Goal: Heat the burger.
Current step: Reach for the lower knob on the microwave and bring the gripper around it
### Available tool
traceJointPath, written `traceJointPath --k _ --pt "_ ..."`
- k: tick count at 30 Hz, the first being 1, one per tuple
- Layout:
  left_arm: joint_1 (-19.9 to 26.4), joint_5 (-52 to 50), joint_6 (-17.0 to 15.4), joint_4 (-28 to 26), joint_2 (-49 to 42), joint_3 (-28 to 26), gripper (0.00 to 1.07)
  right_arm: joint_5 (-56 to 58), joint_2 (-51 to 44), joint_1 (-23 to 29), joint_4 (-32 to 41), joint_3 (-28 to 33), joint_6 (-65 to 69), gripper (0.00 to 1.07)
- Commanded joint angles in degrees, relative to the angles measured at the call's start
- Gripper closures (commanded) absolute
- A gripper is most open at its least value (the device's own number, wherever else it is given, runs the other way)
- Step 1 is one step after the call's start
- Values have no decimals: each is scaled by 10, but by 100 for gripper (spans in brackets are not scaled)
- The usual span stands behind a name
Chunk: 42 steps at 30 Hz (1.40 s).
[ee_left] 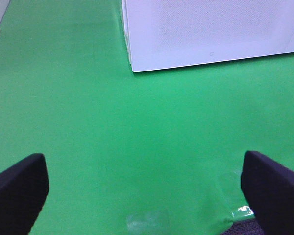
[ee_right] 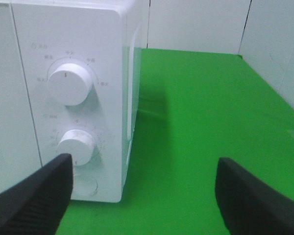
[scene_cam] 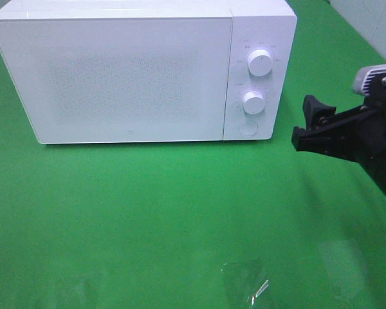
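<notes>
High camera: a white box-shaped microwave oven, door closed, stands at the far edge of the green cloth-covered table. The black right gripper hangs spread beside its control panel.

Left wrist: the left gripper gapes wide above the cloth.

Right wrist: parted fingers, the left one's tip by the lower round white dial.

Where the burger is cannot be told.

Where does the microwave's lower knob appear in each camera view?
Exterior high: lower knob at the right end of the microwave front.
Left wrist: not in it.
Right wrist: lower knob below the upper knob.
Shared landmark: the white microwave.
</notes>
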Motion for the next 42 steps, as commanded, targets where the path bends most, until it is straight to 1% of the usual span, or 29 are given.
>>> traceJointPath --k 1,3,4,5,7,10,18,21,24,25,28,30,31,32,36,42 --pt "1 -6 -2 1 -11 2 7 -29 23 32 41 -15 -26 31" --pt "1 -6 -2 1 -11 2 7 -44 62 64 73 -45 -36 31" --pt "1 -6 -2 1 -11 2 7 -44 62 64 73 -45 -36 31" --pt "1 -6 -2 1 -11 2 7 -46 78 73 81 -59 -36 31" --pt "1 -6 -2 1 -11 2 7 -47 85 73 83 -65 -36 31" --pt "1 -6 -2 1 -11 2 7 -54 109 73 83 -93 -36 31" --pt "1 -6 -2 1 -11 2 7 -64 162 72 77 -130 -36 31" --pt "1 -6 -2 1 -11 2 7 -60 190 70 74 -157 -36 31" --pt "1 -6 -2 1 -11 2 7 -60 198 70 72 -164 -36 31" --pt "1 -6 -2 1 -11 2 7 -57 221 61 64 -186 -36 31" --pt "1 -6 -2 1 -11 2 7 -51 235 53 49 -202 -36 31" --pt "1 -6 -2 1 -11 2 7 -38 250 34 19 -222 -31 31" --pt "1 -6 -2 1 -11 2 7 -38 250 34 19 -222 -31 31" --pt "1 -6 -2 1 -11 2 7 -36 260 23 7 -234 -30 31" --pt "1 -6 -2 1 -11 2 7 -28 278 10 0 -254 -21 31" --pt "1 -6 -2 1 -11 2 7 -28 305 7 -1 -278 -20 31"
